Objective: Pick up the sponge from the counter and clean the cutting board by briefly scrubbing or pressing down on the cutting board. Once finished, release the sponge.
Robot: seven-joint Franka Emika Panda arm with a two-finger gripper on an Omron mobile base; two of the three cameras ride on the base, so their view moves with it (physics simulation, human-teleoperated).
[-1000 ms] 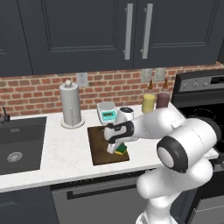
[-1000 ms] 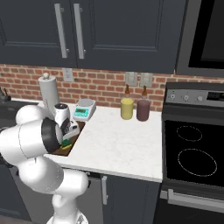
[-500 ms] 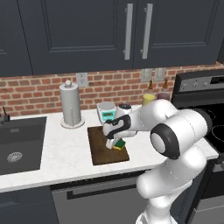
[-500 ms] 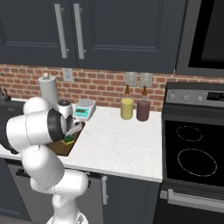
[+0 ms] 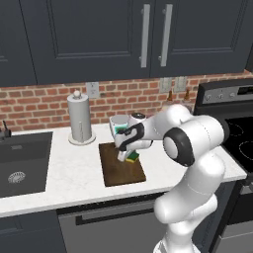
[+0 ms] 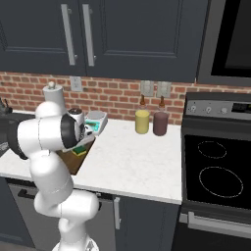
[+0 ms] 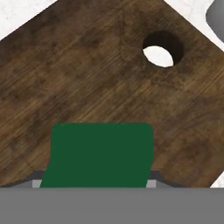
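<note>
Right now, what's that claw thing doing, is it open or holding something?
Gripper: shut on the sponge, over the cutting board.

My arm (image 5: 190, 143): glossy white rounded shells, fat tubular links, dark grey-black bands and round caps at joints (one big dark disc faces left base camera). Lower links stack into bulbous white column. Hand section white with dark collar. My gripper (image 5: 123, 154): small, white with black trim, two short fingers. No cables, screws or markings visible at this size.
</note>
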